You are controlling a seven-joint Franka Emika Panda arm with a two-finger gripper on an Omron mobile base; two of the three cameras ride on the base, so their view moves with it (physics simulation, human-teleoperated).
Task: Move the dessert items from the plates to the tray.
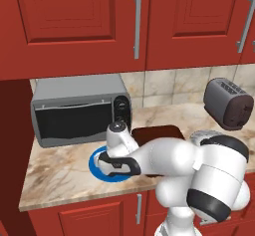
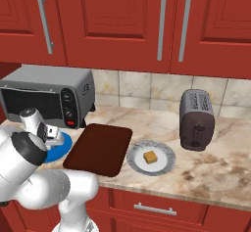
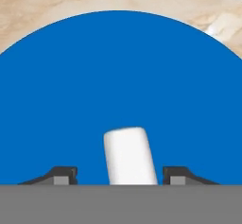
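Red cabinets (image 2: 122, 25) hang over the marble bench (image 2: 220, 167). At the far left sits a grey toaster oven (image 2: 46, 96), and at the far right a toaster (image 2: 196, 119). The dark brown tray (image 2: 99, 149) lies mid-bench, bare. Just left of it is the blue plate (image 2: 61, 148), and near its right edge the pale plate (image 2: 165, 163) carrying the tan cube (image 2: 150, 157). The white arm (image 1: 164, 160) bends low over the blue plate. The tool (image 3: 120, 176) hangs close above that plate (image 3: 118, 76), fingers (image 3: 64, 175) spread wide, with the white marshmallow (image 3: 128, 154) lying between them; whether the pads touch it I cannot quite tell, but they look apart from it.
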